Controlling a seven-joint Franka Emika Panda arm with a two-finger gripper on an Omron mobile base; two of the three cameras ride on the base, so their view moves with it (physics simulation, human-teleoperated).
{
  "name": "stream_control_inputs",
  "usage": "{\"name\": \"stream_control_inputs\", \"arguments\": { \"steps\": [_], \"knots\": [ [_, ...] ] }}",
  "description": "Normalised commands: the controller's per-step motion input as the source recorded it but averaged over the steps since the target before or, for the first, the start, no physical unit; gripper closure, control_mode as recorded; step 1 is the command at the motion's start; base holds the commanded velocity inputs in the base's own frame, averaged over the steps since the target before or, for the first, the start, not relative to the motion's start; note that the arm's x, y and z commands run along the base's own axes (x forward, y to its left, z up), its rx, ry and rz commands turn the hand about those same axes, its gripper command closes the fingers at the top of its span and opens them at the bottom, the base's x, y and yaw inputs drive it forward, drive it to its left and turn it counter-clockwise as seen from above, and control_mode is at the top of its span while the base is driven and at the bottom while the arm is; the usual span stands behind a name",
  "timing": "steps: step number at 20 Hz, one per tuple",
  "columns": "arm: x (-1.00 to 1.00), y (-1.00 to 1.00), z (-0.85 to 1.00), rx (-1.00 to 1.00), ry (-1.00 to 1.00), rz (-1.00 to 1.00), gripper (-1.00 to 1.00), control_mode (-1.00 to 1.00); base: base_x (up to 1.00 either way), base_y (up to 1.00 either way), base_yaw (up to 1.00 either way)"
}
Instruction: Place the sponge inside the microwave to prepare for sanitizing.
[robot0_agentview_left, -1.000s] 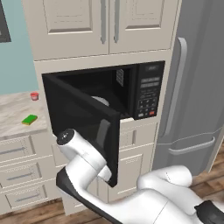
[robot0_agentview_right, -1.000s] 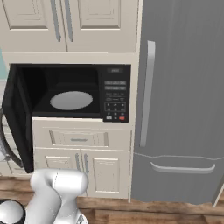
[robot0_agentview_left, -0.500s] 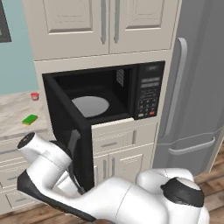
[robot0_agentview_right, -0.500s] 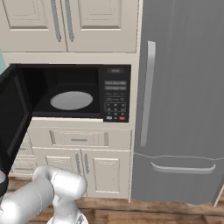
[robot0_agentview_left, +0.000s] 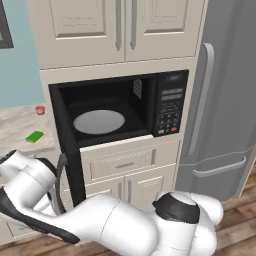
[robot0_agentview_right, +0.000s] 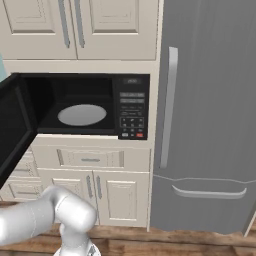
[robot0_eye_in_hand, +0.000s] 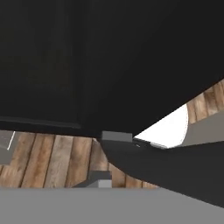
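The black microwave is built in under the cabinets, with its white turntable bare. Its door stands wide open to the left. In the hand view the dark door fills the top and its curved handle runs between my fingertips. My gripper is open around that handle, low at the left behind the door's edge. The green sponge lies flat on the counter left of the microwave, apart from the gripper.
A tiny red cup stands on the marble counter behind the sponge. The grey fridge is right of the microwave. Drawers and cabinet doors sit below it, over a wood floor.
The microwave door has swung further open to the left, uncovering the turntable. My arm has moved left and down with the door's handle.
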Motion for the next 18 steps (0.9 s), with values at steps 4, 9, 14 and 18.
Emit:
{"name": "stream_control_inputs", "arguments": {
  "steps": [4,9,14,18],
  "knots": [
    [-0.01,0.34,-0.28,0.02,0.0,-0.2,1.0,-1.0,0.0,0.0,0.0],
    [0.0,0.34,-0.23,0.02,0.0,-0.19,1.0,-1.0,0.0,0.0,0.0],
    [0.0,0.31,-0.16,0.02,0.0,-0.19,1.0,-1.0,0.0,0.0,0.0],
    [-0.14,0.23,-0.02,0.0,0.0,-0.15,-1.0,-1.0,0.0,0.0,0.0]
  ]
}}
